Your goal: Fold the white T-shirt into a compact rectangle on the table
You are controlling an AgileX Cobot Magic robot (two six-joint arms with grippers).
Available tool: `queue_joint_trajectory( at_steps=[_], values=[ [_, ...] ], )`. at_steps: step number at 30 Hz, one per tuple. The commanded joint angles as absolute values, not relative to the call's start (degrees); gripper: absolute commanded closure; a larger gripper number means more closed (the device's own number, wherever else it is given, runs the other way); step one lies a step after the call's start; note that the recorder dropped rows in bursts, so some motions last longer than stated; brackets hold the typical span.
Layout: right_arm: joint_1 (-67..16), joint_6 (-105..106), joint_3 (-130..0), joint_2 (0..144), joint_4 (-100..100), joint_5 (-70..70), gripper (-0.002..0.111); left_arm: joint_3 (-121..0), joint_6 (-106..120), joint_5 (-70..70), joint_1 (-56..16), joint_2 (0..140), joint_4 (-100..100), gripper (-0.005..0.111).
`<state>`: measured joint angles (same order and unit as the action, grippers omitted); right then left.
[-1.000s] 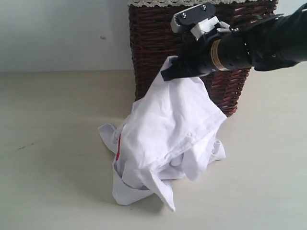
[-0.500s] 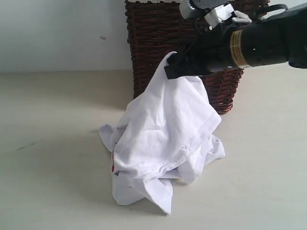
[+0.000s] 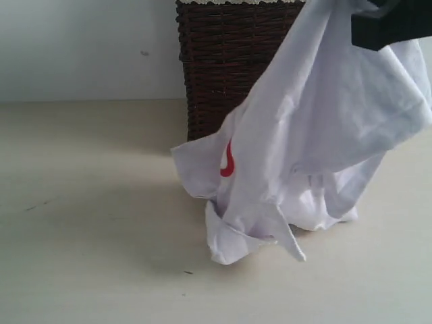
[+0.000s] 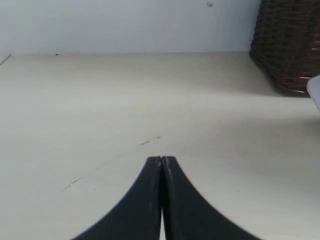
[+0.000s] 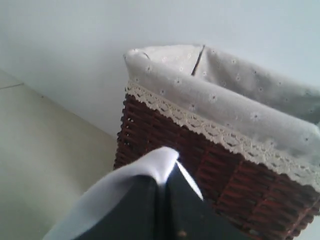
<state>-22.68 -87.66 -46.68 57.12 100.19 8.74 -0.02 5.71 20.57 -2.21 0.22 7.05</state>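
Note:
The white T-shirt point(image 3: 317, 128) hangs crumpled from the top right of the exterior view, and its lower folds rest on the table point(image 3: 88, 223). A bit of red lettering point(image 3: 227, 162) shows on its left side. My right gripper point(image 3: 364, 32) is shut on a bunched upper edge of the shirt; in the right wrist view white cloth point(image 5: 150, 170) wraps over the closed right gripper point(image 5: 164, 182). My left gripper point(image 4: 161, 160) is shut with nothing in it, low over bare table point(image 4: 100, 100), and is out of the exterior view. A sliver of shirt point(image 4: 315, 92) shows at that view's edge.
A dark brown wicker basket point(image 3: 226, 67) with a pale lace-trimmed lining point(image 5: 215, 95) stands right behind the shirt, against the wall. The basket point(image 4: 287, 45) also stands off to one side of the left gripper. Open table lies left of and in front of the shirt.
My right gripper has risen and moved right with the shirt. The cloth now hangs taller, has been dragged to the right, and shows red lettering.

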Motion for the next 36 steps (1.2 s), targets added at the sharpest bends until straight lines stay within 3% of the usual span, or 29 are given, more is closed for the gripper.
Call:
queue_joint_trajectory(
  at_steps=[1,2,4,5,12,19,27,31,36],
  values=[
    [-22.7,-89.1,-43.0,58.7,99.9,8.7,0.085,0.0,5.7,20.2,-2.0,0.0,6.9,0.107],
    [-22.7,-90.7,-42.7,59.5,99.9,9.0,0.07,0.0,5.7,20.2,-2.0,0.0,6.9,0.107],
    [-22.7,-92.6,-42.7,60.1,99.9,10.7,0.054,0.0,5.7,20.2,-2.0,0.0,6.9,0.107],
    [-22.7,-93.3,-42.7,60.0,99.9,11.8,0.053,0.0,5.7,20.2,-2.0,0.0,6.9,0.107],
    [-22.7,-103.0,-42.6,55.3,99.9,38.1,0.056,0.0,5.7,20.2,-2.0,0.0,6.9,0.107],
    [-22.7,-102.9,-35.1,61.4,99.9,25.3,0.058,0.0,5.7,20.2,-2.0,0.0,6.9,0.107],
    [-22.7,-100.5,-35.1,62.6,99.9,24.9,0.059,0.0,5.7,20.2,-2.0,0.0,6.9,0.107],
    [-22.7,-99.8,-35.1,62.6,99.9,23.5,0.065,0.0,5.7,20.2,-2.0,0.0,6.9,0.107],
    [-22.7,-95.2,-35.1,61.8,99.9,22.5,0.103,0.0,5.7,20.2,-2.0,0.0,6.9,0.107]
  ],
)
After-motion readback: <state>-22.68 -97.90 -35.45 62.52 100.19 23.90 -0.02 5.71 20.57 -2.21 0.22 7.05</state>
